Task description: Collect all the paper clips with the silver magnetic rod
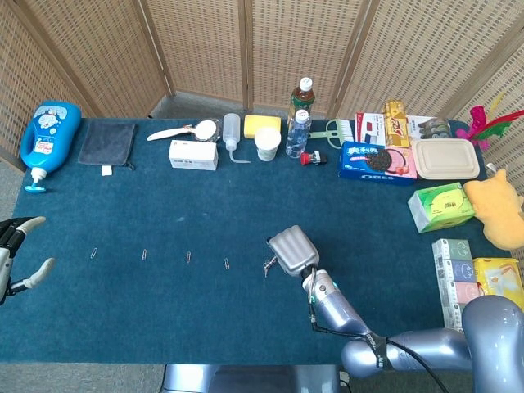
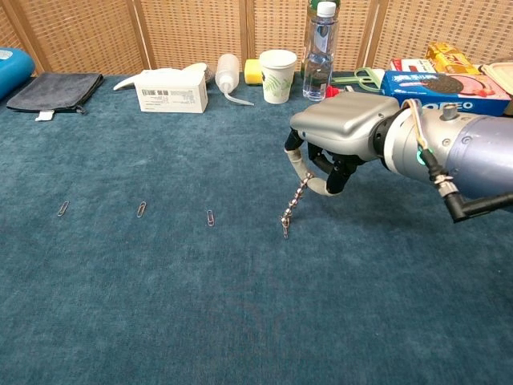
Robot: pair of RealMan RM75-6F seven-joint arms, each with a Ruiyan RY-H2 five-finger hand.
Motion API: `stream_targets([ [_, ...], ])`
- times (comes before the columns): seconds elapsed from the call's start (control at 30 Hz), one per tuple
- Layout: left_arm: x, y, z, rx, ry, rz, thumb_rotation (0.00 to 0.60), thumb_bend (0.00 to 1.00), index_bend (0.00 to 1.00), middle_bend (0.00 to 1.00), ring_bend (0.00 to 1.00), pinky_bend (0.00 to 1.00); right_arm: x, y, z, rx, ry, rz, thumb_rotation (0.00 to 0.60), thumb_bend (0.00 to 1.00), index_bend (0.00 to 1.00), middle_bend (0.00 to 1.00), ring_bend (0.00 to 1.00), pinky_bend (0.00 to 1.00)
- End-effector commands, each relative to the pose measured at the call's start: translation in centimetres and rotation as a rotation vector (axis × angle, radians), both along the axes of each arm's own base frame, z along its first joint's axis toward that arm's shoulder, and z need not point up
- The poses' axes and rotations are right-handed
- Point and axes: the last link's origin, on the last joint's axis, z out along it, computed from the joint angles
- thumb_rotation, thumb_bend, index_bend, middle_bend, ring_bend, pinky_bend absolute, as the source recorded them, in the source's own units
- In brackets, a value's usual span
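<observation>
Right robot hand sits nearest, over the blue tabletop, fingers curled round the top of the silver magnetic rod. Rod hangs down and to the hand's left, tilted, a beaded chain shape. One paper clip dangles off the rod's bottom tip, just above the cloth; can't tell if it touches the tabletop.

Left of that rod tip, 4 more clips lie flat in a row on the tabletop, well apart from each other: second clip closest to the rod, third clip further left, fourth clip further left still, fifth clip furthest left. All untouched.

Left robot hand shows only in head view, at the far left edge, fingers spread, nothing in it, well apart from the clips.

Far side, beyond the right hand: white box, squeeze bottle, paper cup, water bottle, cookie box behind the right arm's wrist. Further left at the back: grey cloth, blue jug. Wicker screen stands behind everything.
</observation>
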Motion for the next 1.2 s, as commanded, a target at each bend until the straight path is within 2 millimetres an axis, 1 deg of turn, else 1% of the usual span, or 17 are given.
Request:
stream_targets([
  [0.03,0.0,0.0,0.0,0.001,0.001,-0.001,0.057,0.36,0.18,0.21,0.16,0.15,0.0,0.0,-0.1,0.002,0.001,-0.001,0.600,0.51,0.65,0.82,0.83,0.64],
  [0.17,0.0,0.0,0.0,0.000,0.003,-0.002,0.059,0.36,0.18,0.21,0.16,0.15,0.1,-0.1,0.0,0.002,-0.012,-0.006,0.600,0.51,0.65,0.82,0.83,0.64],
  [0.33,0.0,0.0,0.0,-0.002,0.004,-0.002,0.058,0.36,0.18,0.21,0.16,0.15,0.8,-0.1,0.8,0.012,-0.055,-0.014,0.600,0.51,0.65,0.82,0.83,0.64],
  [0.5,0.1,0.1,-0.1,-0.004,0.003,-0.006,0.060,0.36,0.18,0.21,0.16,0.15,1.6,0.1,1.2,0.028,-0.087,-0.012,0.600,0.51,0.65,0.82,0.83,0.64],
  [0.77,0.1,0.0,0.0,-0.005,0.004,-0.005,0.056,0.36,0.18,0.21,0.16,0.15,3.4,0.6,0.4,0.099,-0.169,-0.026,0.600,0.51,0.66,0.82,0.83,0.64],
  [1.0,-0.2,0.0,0.0,-0.005,0.003,0.002,0.057,0.36,0.17,0.21,0.16,0.15,4.6,0.3,-0.2,0.103,-0.203,-0.022,0.600,0.51,0.66,0.82,0.83,0.64],
  [1.2,-0.3,0.1,-0.1,-0.010,0.001,0.000,0.057,0.36,0.17,0.21,0.16,0.15,5.3,-0.1,-1.4,0.105,-0.214,-0.038,0.600,0.51,0.66,0.82,0.83,0.64],
])
